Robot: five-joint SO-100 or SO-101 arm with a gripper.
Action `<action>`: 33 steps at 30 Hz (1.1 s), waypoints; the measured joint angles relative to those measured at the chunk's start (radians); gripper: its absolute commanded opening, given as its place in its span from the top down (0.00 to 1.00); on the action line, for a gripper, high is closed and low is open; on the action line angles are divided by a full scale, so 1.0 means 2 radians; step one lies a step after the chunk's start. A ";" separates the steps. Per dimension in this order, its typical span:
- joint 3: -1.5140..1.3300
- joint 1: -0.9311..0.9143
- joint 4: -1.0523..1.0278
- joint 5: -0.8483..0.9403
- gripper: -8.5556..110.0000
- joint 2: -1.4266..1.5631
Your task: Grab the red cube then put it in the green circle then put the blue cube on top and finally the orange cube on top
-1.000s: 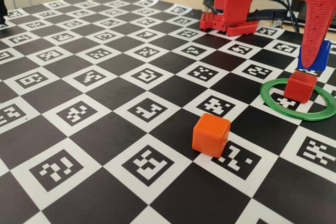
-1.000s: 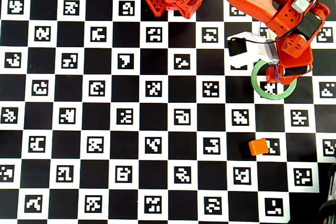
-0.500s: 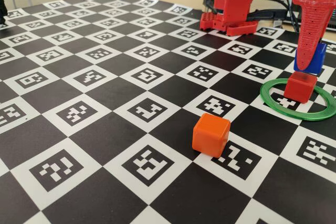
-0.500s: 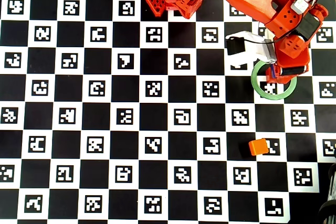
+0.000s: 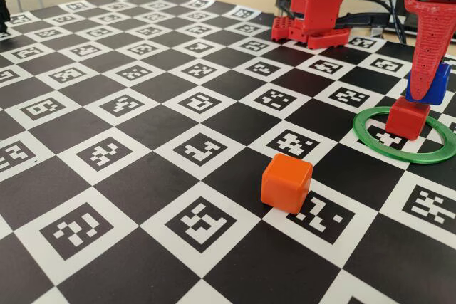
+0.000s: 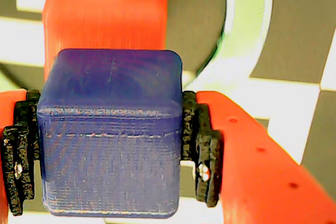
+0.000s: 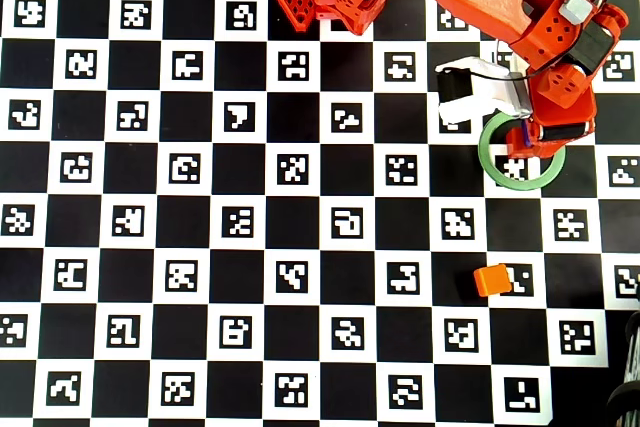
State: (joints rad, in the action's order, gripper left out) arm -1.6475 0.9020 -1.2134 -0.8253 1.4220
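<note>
My gripper (image 5: 429,89) is shut on the blue cube (image 5: 430,83), which hangs just above the red cube (image 5: 407,119), a little to its right in the fixed view; whether they touch I cannot tell. The red cube stands inside the green circle (image 5: 370,140). In the wrist view the blue cube (image 6: 110,135) fills the space between the black pads (image 6: 202,145), with the red cube (image 6: 105,14) and the green circle (image 6: 247,19) beyond it. The orange cube (image 5: 286,182) lies alone on the mat, nearer the camera. From overhead my gripper (image 7: 535,137) partly covers the red cube.
The arm's red base (image 5: 318,5) stands at the far edge of the checkered marker mat (image 5: 142,147). A white camera mount (image 7: 480,92) juts from the wrist. The orange cube (image 7: 492,279) lies below the green circle (image 7: 492,165) in the overhead view.
The gripper has carried the blue cube a little lower and to the right in the fixed view, closer over the red cube. The orange cube has not moved.
</note>
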 measured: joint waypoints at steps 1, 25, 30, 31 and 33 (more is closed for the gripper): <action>-0.002 -0.002 0.000 0.000 0.91 0.000; -0.002 -0.008 0.003 -0.005 0.81 -0.010; -0.002 0.002 0.003 -0.011 0.71 -0.011; -0.002 0.006 0.002 -0.012 0.70 -0.011; -0.002 0.014 -0.002 -0.015 0.67 -0.011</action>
State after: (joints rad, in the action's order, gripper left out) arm -1.6506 0.9296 -1.2180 -0.8544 1.4005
